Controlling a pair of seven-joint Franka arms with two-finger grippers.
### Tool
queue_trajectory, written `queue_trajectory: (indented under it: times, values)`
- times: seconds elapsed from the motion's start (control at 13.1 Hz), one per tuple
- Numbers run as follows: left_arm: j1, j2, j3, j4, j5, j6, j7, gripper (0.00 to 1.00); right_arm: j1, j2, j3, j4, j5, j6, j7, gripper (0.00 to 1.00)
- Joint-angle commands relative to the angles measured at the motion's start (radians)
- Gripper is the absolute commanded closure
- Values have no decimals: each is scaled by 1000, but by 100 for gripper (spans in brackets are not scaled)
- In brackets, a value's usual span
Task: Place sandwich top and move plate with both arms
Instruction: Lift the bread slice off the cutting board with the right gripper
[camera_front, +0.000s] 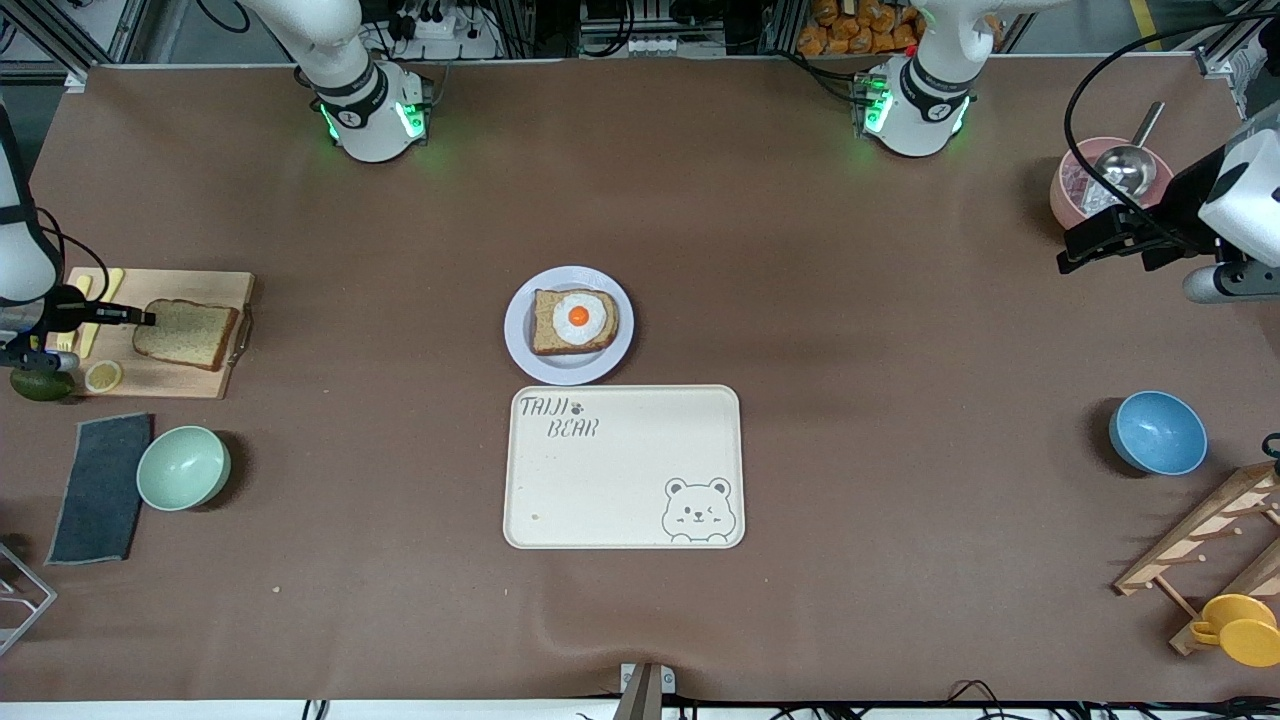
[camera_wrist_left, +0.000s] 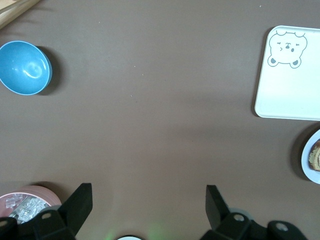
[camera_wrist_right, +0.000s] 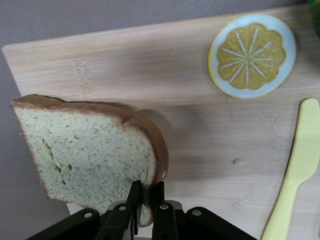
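Bread slice (camera_front: 187, 333) with a bare top, the sandwich top, is pinched at one crust edge by the right gripper (camera_front: 142, 318), whose fingers (camera_wrist_right: 134, 202) are closed tight on it, over the wooden cutting board (camera_front: 190, 285) at the right arm's end of the table. On that board lie a lemon slice (camera_wrist_right: 251, 55) and a yellow knife (camera_wrist_right: 295, 170).

At mid-table the plate (camera_front: 520, 350) holds a slice topped with a fried egg (camera_front: 579, 317). Just beside it, nearer the front camera, lies the cream bear tray (camera_front: 620, 470), with nothing on it. Bare brown table (camera_front: 900, 350) spreads wide around both.

The left gripper (camera_wrist_left: 149, 205) hangs with fingers spread wide and empty, above the table near the pink bowl (camera_front: 1070, 190), which holds a metal scoop (camera_front: 1130, 165).
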Motion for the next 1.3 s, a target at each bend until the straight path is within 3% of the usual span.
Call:
queue_trajectory:
  times: [0.0,0.38,0.53,0.99,1.22]
  values:
    - [1,3,-3,11,-17,-9,-11,0,-8,-37,29,34,15,-85,-8,100]
    - [4,3,-4,11,-19,-9,-8,0,-12,-47,97,138,45,-249,-17,100]
    - [4,4,-4,11,-19,-9,-8,0,-12,-89,109,141,113,-314,-19,100]
    - [6,4,-4,11,-22,-8,-8,0,-5,-236,125,143,183,-495,-19,100]
    - [7,4,-3,11,-30,-9,-7,0,-3,-250,155,143,240,-512,-19,100]
